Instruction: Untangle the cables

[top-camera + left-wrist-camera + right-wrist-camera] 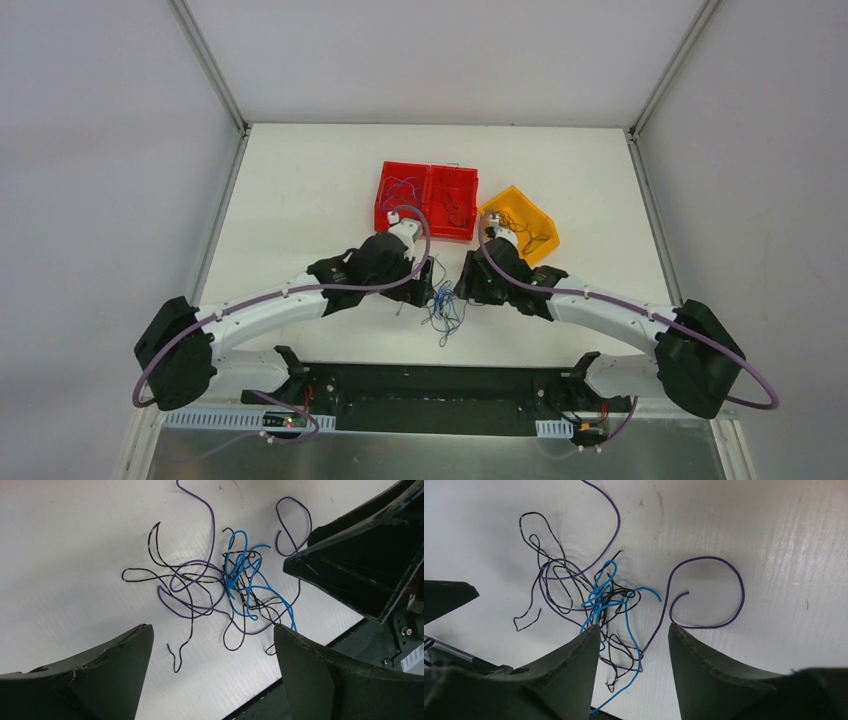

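While two grippers (212,626) (634,626) flank one tangle of cables (441,310), three bins (384,195) (474,192) (537,213) stand beyond.

Plain white counter (300,200). The cables (441,310) lie on it in one loose knot of blue, purple and black, right between the left hand (422,288) and the right hand (468,290). Two red bins (428,200) sit just past the left hand, and a yellow bin (503,203) just past the right.

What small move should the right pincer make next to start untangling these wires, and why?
Probably lower the right pincer and close on the purple wire: its loop lies clear of the tangle, and a strand of it runs between the open fingers.
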You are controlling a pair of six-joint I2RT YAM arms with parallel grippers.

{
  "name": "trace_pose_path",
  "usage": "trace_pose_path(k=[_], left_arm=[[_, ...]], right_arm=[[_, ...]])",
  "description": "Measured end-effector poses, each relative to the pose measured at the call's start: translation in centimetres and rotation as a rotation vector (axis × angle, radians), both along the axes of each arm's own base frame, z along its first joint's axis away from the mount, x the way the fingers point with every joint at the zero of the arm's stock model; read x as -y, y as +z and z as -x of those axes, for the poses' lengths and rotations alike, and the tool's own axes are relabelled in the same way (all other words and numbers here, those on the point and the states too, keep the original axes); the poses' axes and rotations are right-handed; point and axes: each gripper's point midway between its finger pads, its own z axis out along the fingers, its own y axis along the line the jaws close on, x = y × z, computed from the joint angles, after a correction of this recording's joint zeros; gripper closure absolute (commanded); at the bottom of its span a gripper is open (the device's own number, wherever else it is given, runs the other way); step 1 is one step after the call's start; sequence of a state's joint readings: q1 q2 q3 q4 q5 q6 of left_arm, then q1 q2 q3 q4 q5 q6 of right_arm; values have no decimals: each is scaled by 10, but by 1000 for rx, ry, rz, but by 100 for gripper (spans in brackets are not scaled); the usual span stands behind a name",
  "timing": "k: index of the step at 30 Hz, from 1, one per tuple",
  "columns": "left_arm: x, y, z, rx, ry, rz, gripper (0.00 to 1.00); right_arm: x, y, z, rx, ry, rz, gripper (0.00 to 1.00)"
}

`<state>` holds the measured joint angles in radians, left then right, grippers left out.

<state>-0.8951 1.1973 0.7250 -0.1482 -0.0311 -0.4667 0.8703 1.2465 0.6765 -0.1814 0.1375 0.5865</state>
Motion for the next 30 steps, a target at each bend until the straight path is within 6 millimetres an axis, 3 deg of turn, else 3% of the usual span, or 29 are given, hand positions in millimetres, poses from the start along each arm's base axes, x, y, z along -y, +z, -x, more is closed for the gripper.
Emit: trace_pose_path(k=[7,15,22,26,28,30], left_arm=[[-3,-9,-14,-38,75,-29,24],[-22,-38,-36,-104,184,-91,26],[-17,-52,-39,-132,180,-94,29],[-8,-54,-40,-142,159,-72,37],[-4,-57,-41,-153,150,-66,44],[-1,-61,-42,-162,149,-65,58]], right_arm=[[3,-3,-3,6,-5,38,43],[-25,36,-24,59,10,-10,45],[-33,16,-19,-27,-30,-33,46],[-35,-1,-14,-81,-42,-35,48],[-37,-10,-12,-104,-47,-34,56],[-38,-18,-11,-126,-51,-30,68]])
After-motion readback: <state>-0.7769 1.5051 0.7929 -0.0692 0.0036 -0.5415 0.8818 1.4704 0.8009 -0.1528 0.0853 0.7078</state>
